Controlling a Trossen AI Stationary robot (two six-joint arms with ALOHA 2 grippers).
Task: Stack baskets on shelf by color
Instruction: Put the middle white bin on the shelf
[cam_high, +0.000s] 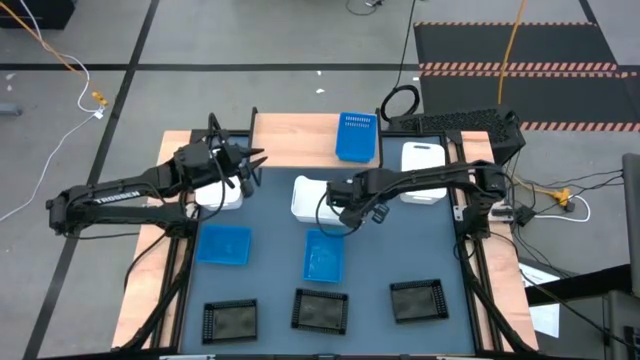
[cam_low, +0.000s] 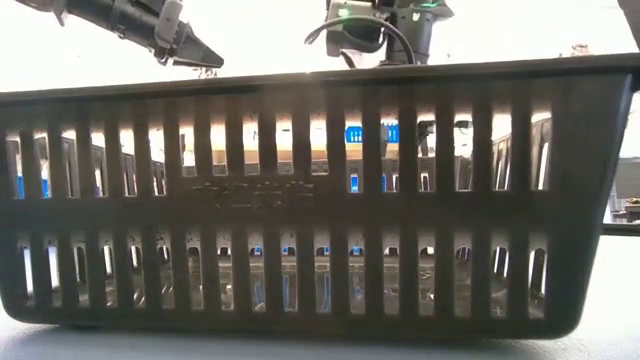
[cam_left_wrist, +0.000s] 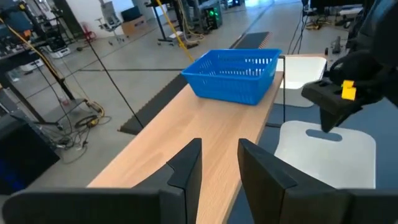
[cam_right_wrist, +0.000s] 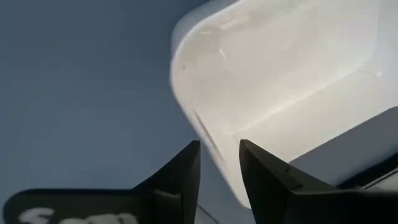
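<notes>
Right arm over the middle white basket, left arm up by the shelf

The right gripper (cam_high: 345, 212) hovers at the right end of the centre white basket (cam_high: 308, 197), fingers (cam_right_wrist: 180, 171) parted, gripping nothing. The left gripper (cam_high: 256, 160) sits open and empty at the wooden shelf (cam_high: 295, 138), where one blue basket (cam_high: 356, 136) stands on the right; three black baskets (cam_high: 320, 308) line the near edge.

The whole table mat (cam_high: 400, 250) is seen from straight overhead. The low view is set at tabletop level, hard against a black basket (cam_low: 300, 200). The shelf (cam_left_wrist: 186, 149) is faced by the left wrist camera; a white basket (cam_right_wrist: 280, 81) is viewed closely by the right.
</notes>
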